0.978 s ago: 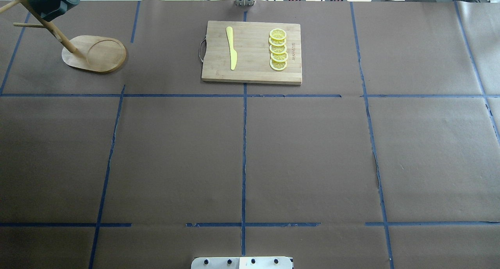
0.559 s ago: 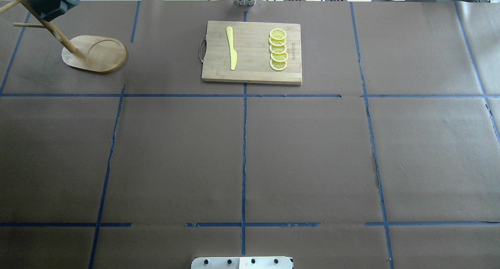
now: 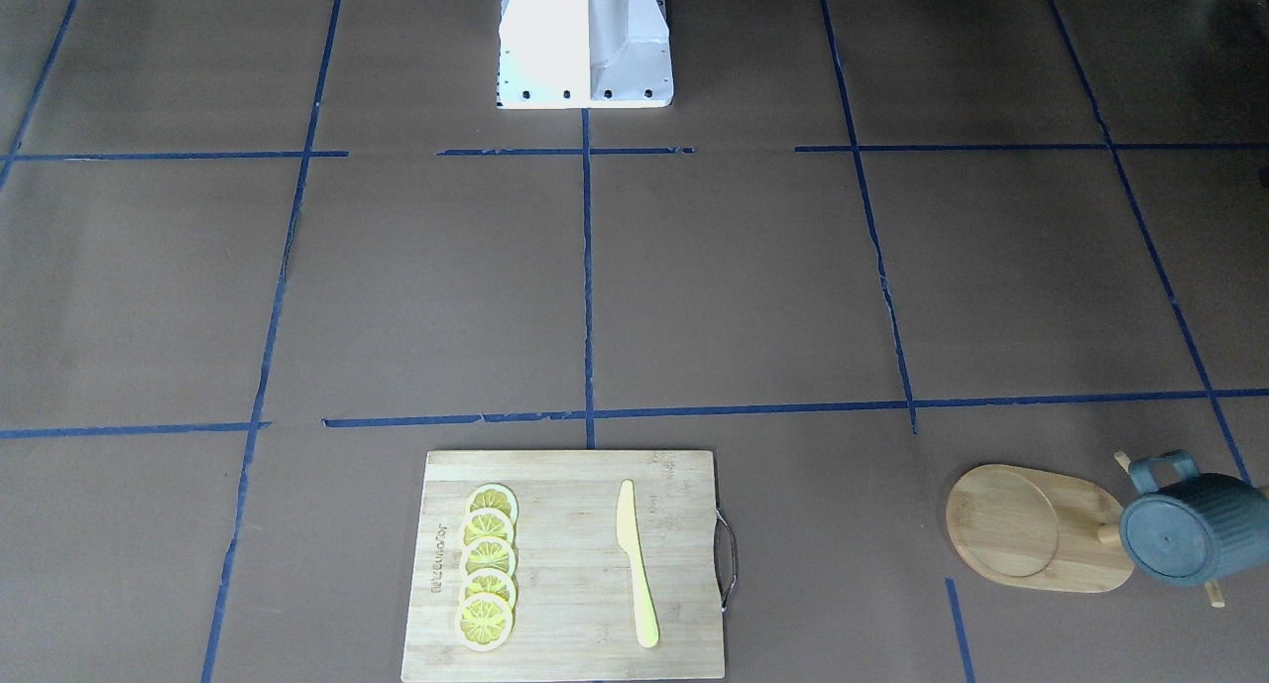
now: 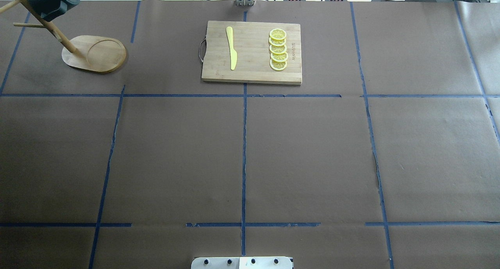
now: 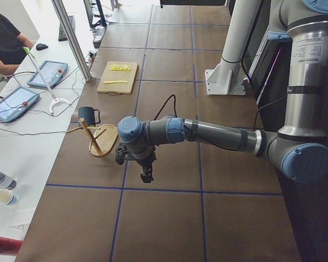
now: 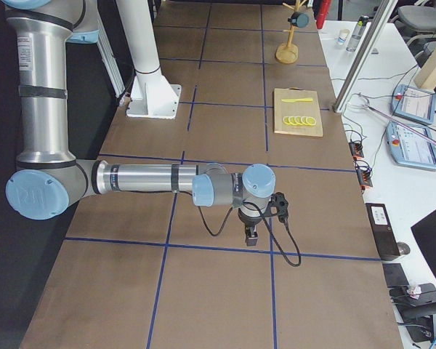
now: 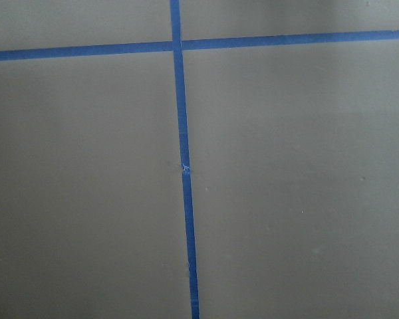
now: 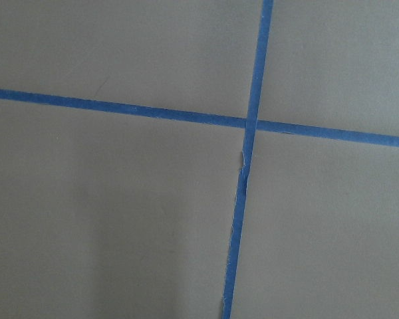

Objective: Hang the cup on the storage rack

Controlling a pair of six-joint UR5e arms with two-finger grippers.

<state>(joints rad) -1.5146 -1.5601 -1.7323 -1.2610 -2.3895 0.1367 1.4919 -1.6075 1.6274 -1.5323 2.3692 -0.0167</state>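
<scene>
The dark blue-grey ribbed cup [image 4: 50,1] hangs on a peg of the light wooden storage rack [image 4: 95,54] at the table's far left corner. Its bottom faces the front-facing view [image 3: 1190,534], beside the rack's oval base [image 3: 1031,529]. It also shows in the left view [image 5: 87,114] and, small and far, in the right view [image 6: 299,17]. My left gripper [image 5: 146,176] hovers over the table, short of the rack. My right gripper [image 6: 251,236] hovers over a tape crossing, far from the rack. I cannot tell whether either is open or shut. Both wrist views show only table.
A bamboo cutting board [image 4: 252,52] with a yellow knife [image 4: 232,48] and several lemon slices [image 4: 278,49] lies at the far middle. Blue tape lines cross the brown table cover. The robot's white base [image 3: 585,39] stands at the near edge.
</scene>
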